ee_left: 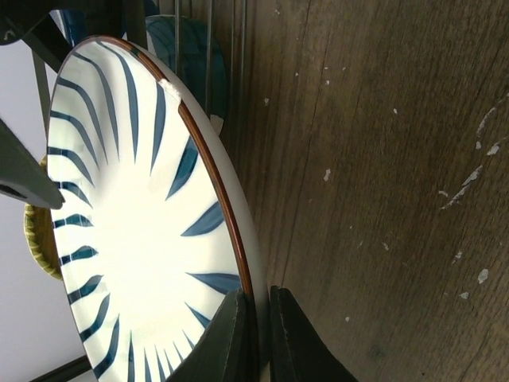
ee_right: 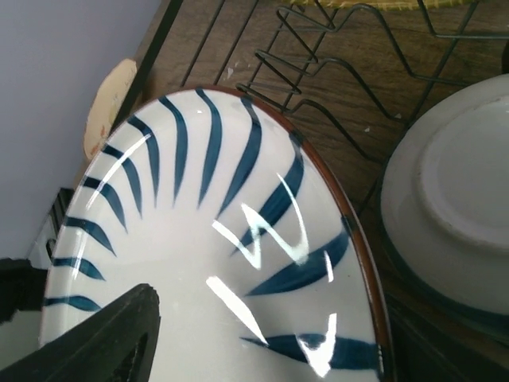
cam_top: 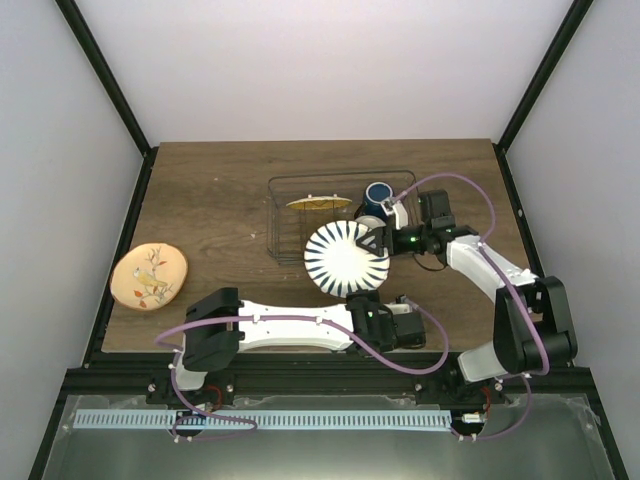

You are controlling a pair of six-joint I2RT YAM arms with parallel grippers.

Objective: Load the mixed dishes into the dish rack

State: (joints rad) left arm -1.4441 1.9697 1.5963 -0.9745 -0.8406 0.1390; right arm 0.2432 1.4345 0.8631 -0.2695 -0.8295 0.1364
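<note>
**While Left Gripper Pinches the Striped Plate, Right Gripper Meets It at the Rack**

Where the wire dish rack has its near side, the white plate with dark blue radial stripes is held off the wooden table, tilted up on edge. In the overhead view it overlaps the rack's near-right part. The left gripper has its two fingers pressed together on the plate's thin brown rim, one on each face. A small white mark breaks that rim farther along.

The right gripper is at the plate's far-right edge. Its wrist view shows one dark finger in front of the plate's glossy face. This gripper is still apart, not closed on the plate.

Inside the rack, the orange-yellow plate stands on edge among the dividers. The dark blue cup sits at the far-right corner. The small cream bowl lies just beside the striped plate, foot ring showing. The tan painted plate lies flat at the table's left edge, well apart from the rack.
</note>
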